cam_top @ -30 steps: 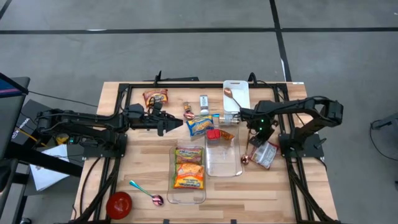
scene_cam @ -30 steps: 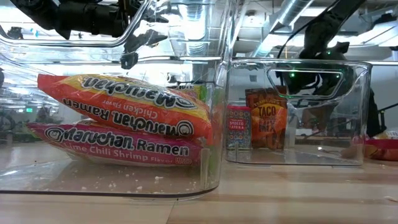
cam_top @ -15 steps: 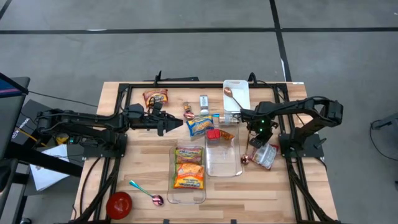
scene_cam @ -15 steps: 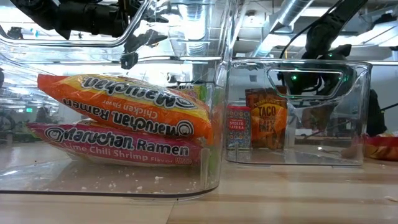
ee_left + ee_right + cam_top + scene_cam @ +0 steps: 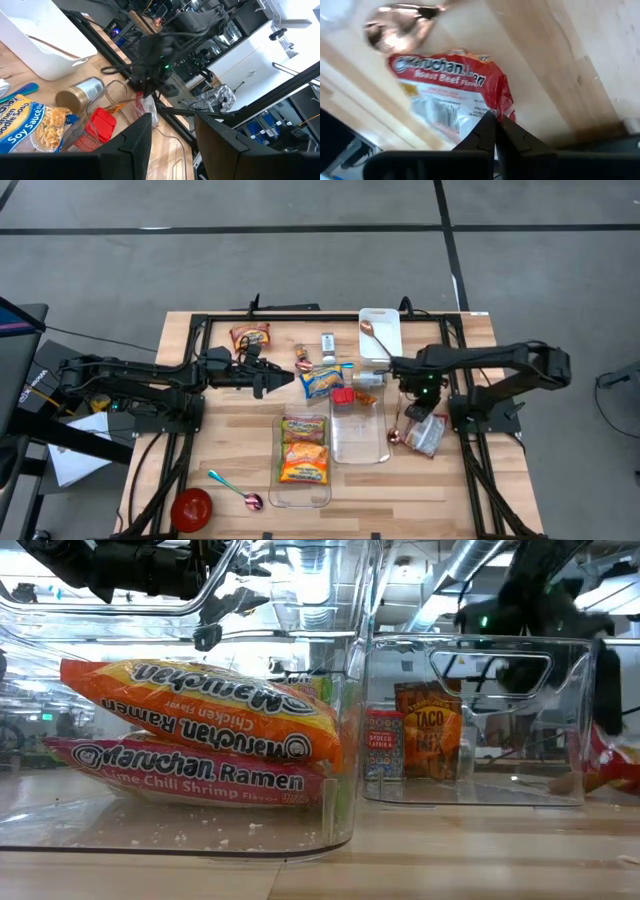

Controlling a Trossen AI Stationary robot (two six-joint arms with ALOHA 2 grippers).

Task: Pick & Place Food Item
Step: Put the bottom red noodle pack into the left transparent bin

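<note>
Right gripper [image 5: 414,412] is clenched on the edge of a red crinkly plastic Maruchan Roast Beef ramen packet [image 5: 425,431], near the worktop's right edge; in the right wrist view the dark fingertips [image 5: 492,131] are pinched together over the packet's red seam. Packet lies just beside a copper-coloured metal spoon [image 5: 394,436], which sits between the packet and the right clear plastic bin [image 5: 359,450]. That bin is rectangular, hard, see-through. Left of it, touching or almost touching, is a second clear plastic bin [image 5: 275,470] holding two stacked ramen packets [image 5: 303,450], orange chicken on top, pink lime chili shrimp beneath in the low view.

Behind the bins, toward the far edge: blue-and-yellow soy sauce ramen packet [image 5: 322,381], small red box [image 5: 343,396], orange taco mix pouch [image 5: 362,397], shiny metal can lying on its side [image 5: 368,372], white rectangular tray [image 5: 380,332] with a spoon in it, another ramen pack [image 5: 249,337] near the far-left corner of the black frame.

Left gripper [image 5: 283,379] hangs over the worktop's left-middle, fingers partly apart, nothing between them, pointing at the soy sauce packet.

Near the front-left corner: glossy red bowl [image 5: 191,508] and a teal-handled spoon [image 5: 232,489]. Worktop [image 5: 230,430] is pale wood planks.
</note>
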